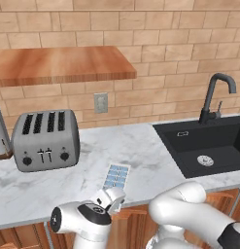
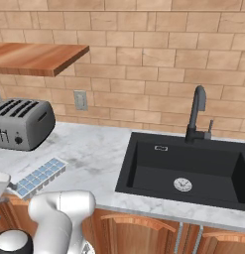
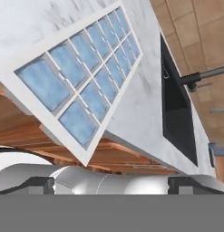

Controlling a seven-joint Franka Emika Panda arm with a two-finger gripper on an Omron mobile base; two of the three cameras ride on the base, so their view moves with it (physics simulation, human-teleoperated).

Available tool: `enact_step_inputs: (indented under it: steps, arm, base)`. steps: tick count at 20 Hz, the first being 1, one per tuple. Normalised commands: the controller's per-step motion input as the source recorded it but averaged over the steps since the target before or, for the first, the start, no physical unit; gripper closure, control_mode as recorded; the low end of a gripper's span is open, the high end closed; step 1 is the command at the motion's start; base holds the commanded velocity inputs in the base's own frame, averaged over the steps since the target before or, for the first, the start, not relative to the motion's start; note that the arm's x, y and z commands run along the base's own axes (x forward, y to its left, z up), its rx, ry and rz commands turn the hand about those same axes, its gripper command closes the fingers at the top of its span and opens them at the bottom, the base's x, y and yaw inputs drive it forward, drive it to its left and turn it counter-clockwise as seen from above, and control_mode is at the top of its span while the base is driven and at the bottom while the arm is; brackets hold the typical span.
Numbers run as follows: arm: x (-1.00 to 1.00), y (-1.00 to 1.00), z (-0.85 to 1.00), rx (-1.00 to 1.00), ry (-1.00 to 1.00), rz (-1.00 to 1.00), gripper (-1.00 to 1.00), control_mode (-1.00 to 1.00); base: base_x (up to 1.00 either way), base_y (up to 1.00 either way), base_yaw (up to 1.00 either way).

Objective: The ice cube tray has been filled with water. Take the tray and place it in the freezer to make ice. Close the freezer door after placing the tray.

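The ice cube tray (image 1: 117, 175) lies on the marble counter (image 1: 92, 160) near its front edge, a long white rectangle whose cells hold pale blue water (image 3: 68, 63). In the hand view the tray (image 3: 81, 77) looms close, and its near end juts past the counter's edge. My gripper (image 1: 110, 198) sits at and above that near end. Its fingertips (image 3: 38, 185) stand wide apart, open, with nothing between them. The right base view has the tray (image 2: 39, 176) at the lower left. The freezer and its door are out of view.
A grey four-slot toaster (image 1: 45, 140) stands at the back left of the counter, under a wooden shelf (image 1: 58, 63). A black sink (image 1: 209, 141) with a dark faucet (image 1: 214, 97) lies to the right. Brown cabinets (image 2: 144, 233) run below the counter.
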Motion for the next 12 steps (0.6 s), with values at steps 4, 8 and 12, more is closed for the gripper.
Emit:
enact_step_inputs:
  steps: [4, 8, 12]
  arm:
    - [0.09, 0.07, -0.24, -0.21, 0.01, 0.00, -1.00, -1.00]
    - [0.11, 0.12, -0.22, -0.21, 0.00, 0.00, -1.00, -1.00]
    - [0.18, 0.11, -0.17, -0.15, 0.00, 0.00, -1.00, -1.00]
  base:
    - [0.00, 0.00, 0.00]
    - [0.00, 0.00, 0.00]
    - [0.00, 0.00, 0.00]
